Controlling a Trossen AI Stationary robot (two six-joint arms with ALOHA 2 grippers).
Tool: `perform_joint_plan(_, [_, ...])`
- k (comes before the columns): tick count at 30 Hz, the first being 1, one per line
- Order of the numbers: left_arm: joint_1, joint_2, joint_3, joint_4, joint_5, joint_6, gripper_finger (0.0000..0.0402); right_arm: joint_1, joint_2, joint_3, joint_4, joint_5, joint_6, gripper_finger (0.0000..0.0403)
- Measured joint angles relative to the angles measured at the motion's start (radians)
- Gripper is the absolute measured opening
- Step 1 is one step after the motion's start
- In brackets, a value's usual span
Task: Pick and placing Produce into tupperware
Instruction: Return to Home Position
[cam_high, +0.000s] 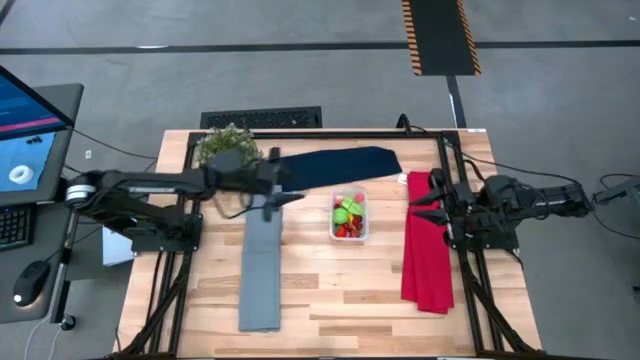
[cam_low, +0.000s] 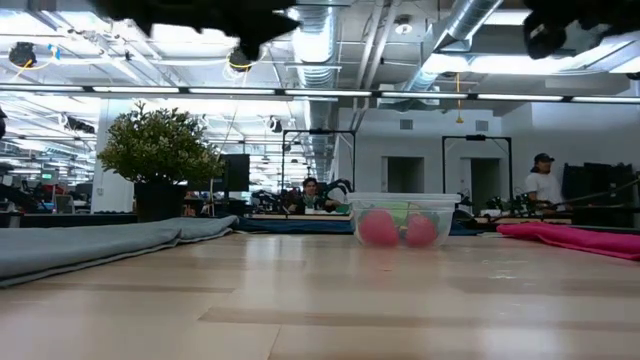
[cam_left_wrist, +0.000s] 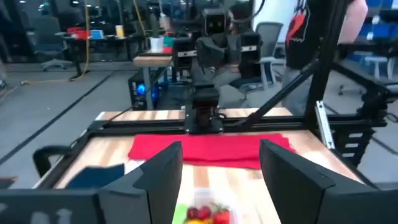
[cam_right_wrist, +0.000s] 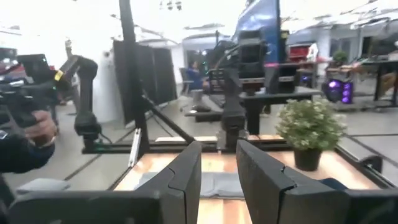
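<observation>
**Left claw** (cam_high: 293, 197): hangs above the table with its fingers apart and nothing between them. The left wrist view shows bare wood and cloth through the gap.
- Grey cloth (cam_high: 262, 275) lies under it and runs back toward the table's near edge.
- Tupperware (cam_high: 349, 239) sits just ahead of the tips and lower, not touching them.
- Produce (cam_high: 347, 210) is inside the tub, lime-green on top of red. The low view shows reddish pieces behind the clear wall.
- Potted plant (cam_high: 226, 145) stands behind the claw, close beside the forearm.

**Right claw** (cam_high: 418, 204): on the far side of the tub and tucked near its own base, over the red cloth (cam_high: 428, 265). Fingers are parted by a narrow gap and hold nothing.

The tub lies between the 2 claws, with the left one nearer to it.

**Judgement:** the filling looks finished, and what remains is the retreat to rest.
1. Raise the left claw first, then draw it back along its own line, so the fingertips clear the tub rim and do not snag the grey cloth.
2. Keep the elbow swing tight, because the plant beside the forearm is the likeliest thing to get brushed.
3. The right arm needs little travel. The 2 arms stand well apart, so I expect no crossing.
4. Go slowly, since a knock to the light tub could spill what it holds.
</observation>
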Motion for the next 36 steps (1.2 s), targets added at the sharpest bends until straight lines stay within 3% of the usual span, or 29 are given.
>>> perform_joint_plan(5, [-0.024, -0.192, -0.153, 0.001, -0.121, -0.022, 0.0203, 0.11, -0.144, -0.111, -0.009, 0.249, 0.001, 0.0125])
perform_joint_plan(8, [-0.038, -0.293, -0.22, 0.007, -0.187, -0.028, 0.0203, 0.156, -0.228, -0.16, -0.003, 0.282, 0.004, 0.0125])
perform_joint_plan(15, [-0.045, -0.432, -0.342, -0.015, -0.204, -0.049, 0.0203, 0.229, -0.203, -0.17, 0.009, 0.325, 0.002, 0.0125])
perform_joint_plan(23, [-0.044, -0.608, -0.52, 0.052, -0.247, -0.059, 0.0203, 0.26, -0.209, -0.216, -0.003, 0.583, -0.02, 0.0125])
perform_joint_plan(29, [-0.044, -0.778, -0.63, 0.007, -0.249, -0.07, 0.0203, 0.261, -0.226, -0.299, 0.016, 0.594, 0.04, 0.0125])
perform_joint_plan(36, [-0.044, -0.962, -0.647, -0.206, -0.308, -0.077, 0.0204, 0.299, -0.226, -0.306, 0.038, 0.595, 0.004, 0.0125])
